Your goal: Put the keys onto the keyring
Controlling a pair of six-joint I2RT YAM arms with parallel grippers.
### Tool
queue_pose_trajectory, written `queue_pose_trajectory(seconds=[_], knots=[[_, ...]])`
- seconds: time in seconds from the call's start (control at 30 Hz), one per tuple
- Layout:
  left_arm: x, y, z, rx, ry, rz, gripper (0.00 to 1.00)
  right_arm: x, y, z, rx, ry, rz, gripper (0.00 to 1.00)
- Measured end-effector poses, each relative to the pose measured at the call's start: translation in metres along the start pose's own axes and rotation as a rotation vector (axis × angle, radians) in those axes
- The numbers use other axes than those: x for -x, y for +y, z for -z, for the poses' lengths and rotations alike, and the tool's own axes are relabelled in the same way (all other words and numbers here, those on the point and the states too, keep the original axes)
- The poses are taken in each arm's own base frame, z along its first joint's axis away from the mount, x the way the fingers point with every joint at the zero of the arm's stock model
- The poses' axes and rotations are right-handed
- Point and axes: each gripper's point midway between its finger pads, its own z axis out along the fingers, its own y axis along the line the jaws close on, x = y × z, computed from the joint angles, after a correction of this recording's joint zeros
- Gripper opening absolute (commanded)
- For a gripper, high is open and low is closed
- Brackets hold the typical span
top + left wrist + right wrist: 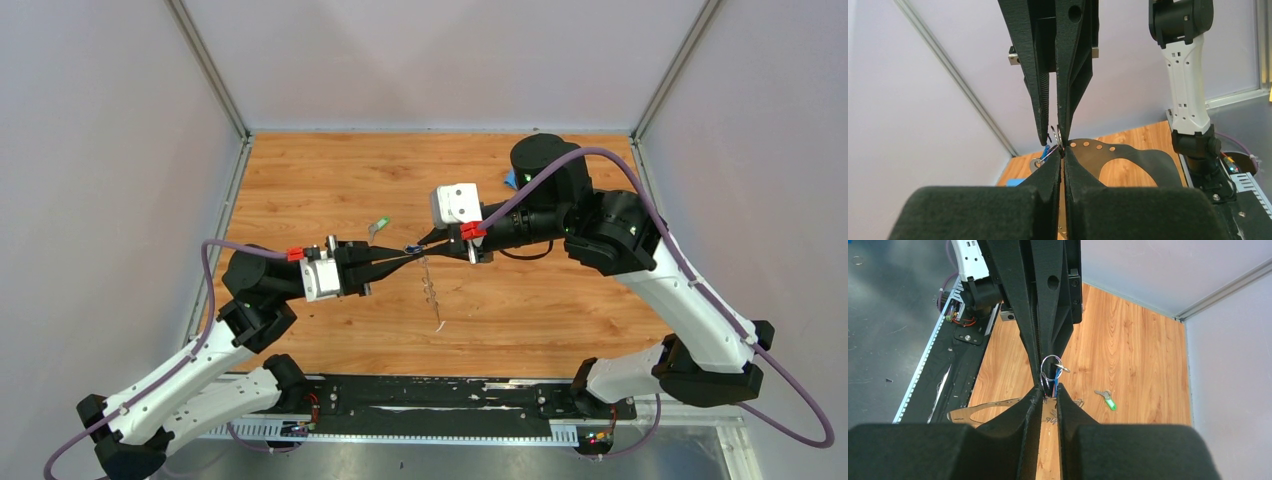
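Observation:
Both grippers meet tip to tip above the middle of the table. My left gripper [403, 256] [1062, 152] is shut on the top of the keyring [1128, 152], a thin grey band loop with small holes. The loop hangs down from it [430, 290] [983, 406]. A small wire ring [1050, 367] sits between the two sets of fingertips. My right gripper [424, 243] [1049, 389] is slightly open around the blue key [1054, 382] [1050, 150] at that ring. The green key [381, 226] [1109, 401] lies alone on the wood, just beyond the grippers and a little to the left.
A light-blue cloth [510, 180] [1015, 181] lies at the back, behind the right arm. Grey walls [120, 180] enclose the wooden table [330, 170] on three sides. A black rail [430, 395] with the arm bases runs along the near edge.

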Motion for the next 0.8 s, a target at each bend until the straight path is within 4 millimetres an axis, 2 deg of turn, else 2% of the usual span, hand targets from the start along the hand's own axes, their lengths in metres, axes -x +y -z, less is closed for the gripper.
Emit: queue_pose_trajectory(seconds=[0.17,0.3,0.43,0.57,0.8], knots=[[-0.0009,0.0000,0.0002,0.001,0.002,-0.001,0.00,0.0000,0.0000,0.0000,-0.002,0.000,-0.009,0.29],[-0.0016,0.0014,0.0001,0.009,0.004,0.000,0.00,0.0023,-0.0031,-0.0003,-0.016,-0.007,-0.010,0.28],[-0.0023,0.0025,0.0000,0.015,0.007,0.000,0.00,0.0033,-0.0041,-0.0004,-0.020,-0.010,-0.010,0.20],[-0.0027,0.0042,0.0002,0.024,0.009,0.000,0.00,0.0031,-0.0034,-0.0005,-0.018,-0.010,-0.016,0.02],[-0.0054,0.0055,-0.0001,0.031,0.017,0.005,0.00,0.0001,-0.0024,0.0002,-0.018,0.002,-0.024,0.01]])
